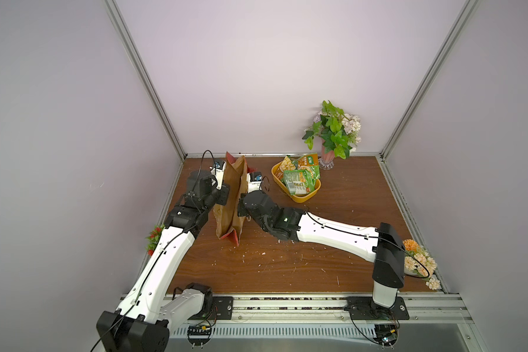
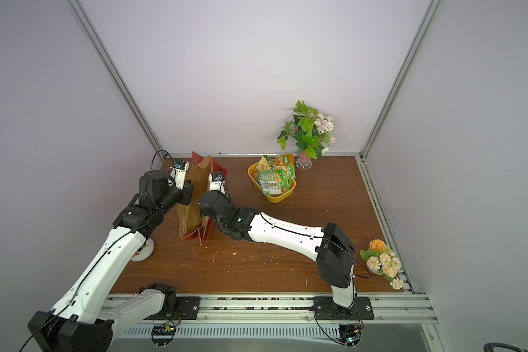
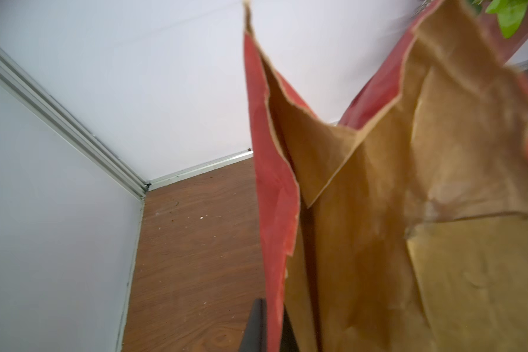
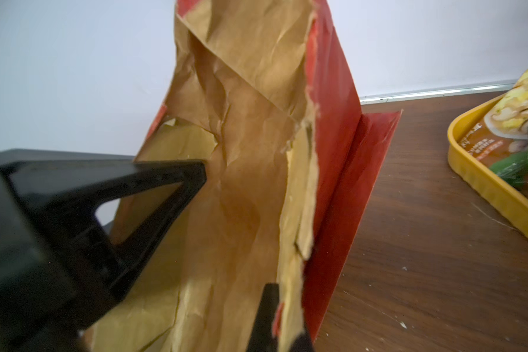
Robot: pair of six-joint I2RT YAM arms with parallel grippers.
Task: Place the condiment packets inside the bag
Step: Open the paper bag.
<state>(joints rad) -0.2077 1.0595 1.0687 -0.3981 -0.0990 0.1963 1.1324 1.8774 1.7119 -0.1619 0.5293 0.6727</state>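
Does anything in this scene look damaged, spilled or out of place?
The red paper bag is damaged: its rim is torn and ragged, with brown lining peeling from the red outside. White crumbs lie scattered on the wooden table near it.

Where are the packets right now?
In both top views the packets lie piled in the yellow tray at the back of the table, right of the bag and just in front of the vase.

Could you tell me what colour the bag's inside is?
The bag is brown inside, clearest in the right wrist view.
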